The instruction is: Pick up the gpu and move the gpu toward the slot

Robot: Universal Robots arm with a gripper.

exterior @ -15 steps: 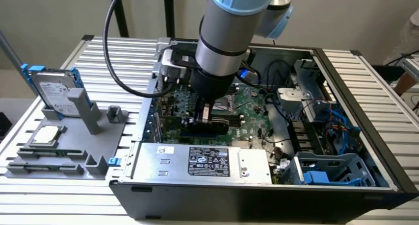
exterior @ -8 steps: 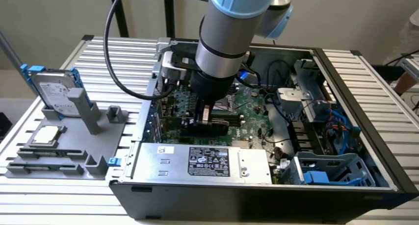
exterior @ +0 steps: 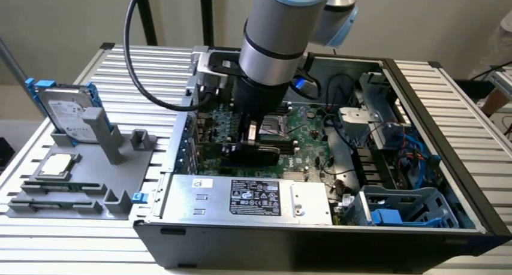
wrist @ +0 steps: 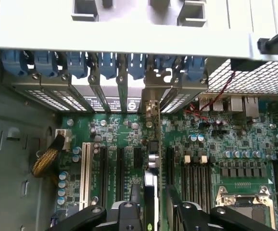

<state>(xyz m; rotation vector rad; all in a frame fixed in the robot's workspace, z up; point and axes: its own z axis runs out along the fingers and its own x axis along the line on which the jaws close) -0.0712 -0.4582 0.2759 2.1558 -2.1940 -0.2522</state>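
Straddling the upright gpu (wrist: 151, 185), fingers (wrist: 175, 201) spread, inside computer case (exterior: 320, 242)

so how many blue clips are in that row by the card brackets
7 blue clips, side by side in one row along the white case rail; more may be hidden

Power supply label (exterior: 254, 204) print illegible, no readable text

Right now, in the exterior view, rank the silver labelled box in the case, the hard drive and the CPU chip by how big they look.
Largest: silver labelled box, though it also looks nearer the camera.
Middle: hard drive with blue rails.
Smallest: CPU chip, clearly smaller than the drive beside it.
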